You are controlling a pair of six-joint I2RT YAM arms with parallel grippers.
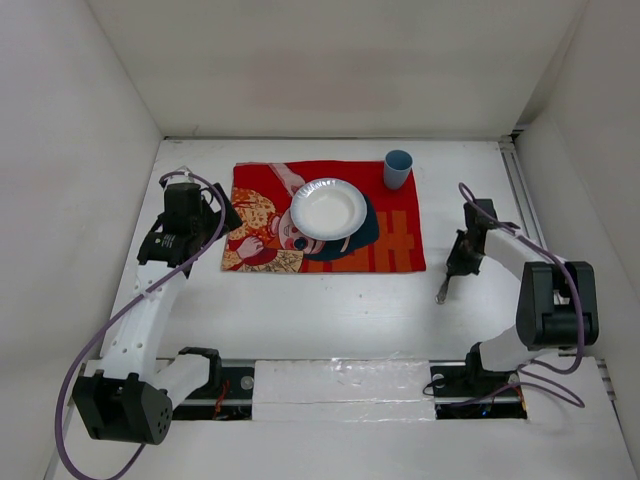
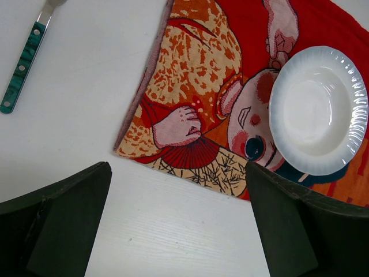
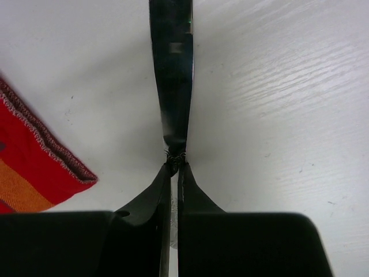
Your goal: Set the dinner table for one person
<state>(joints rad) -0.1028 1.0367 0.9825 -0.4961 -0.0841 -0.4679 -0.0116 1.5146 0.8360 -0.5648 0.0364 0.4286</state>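
Two grippers are in play, and only your right gripper (image 3: 174, 167) has anything in it: its fingers are pinched tight on the end of a dark, shiny metal utensil (image 3: 172, 75) that looks like a knife blade. The utensil runs straight out from the fingertips over bare tabletop. From the top view you can see it angled down toward the dinner table (image 1: 330, 310), but you cannot tell whether its tip touches. It hangs just beside the right edge of the red placemat (image 1: 390, 240), near that mat's near corner.

Your left gripper (image 2: 179, 216) stands spread wide and holds nothing. It hovers over the near left corner of the placemat, with table surface between its fingers.

On the mat, a white paper plate (image 1: 328, 209) sits near the middle, and a blue cup (image 1: 398, 168) stands upright at the far right corner. A green-handled utensil (image 2: 23, 63) lies on the table to the left of the mat, apart from it; its head is cut off at the edge of the left wrist view.

The dinner table itself spreads white and flat under everything, the mat lying toward its far side.
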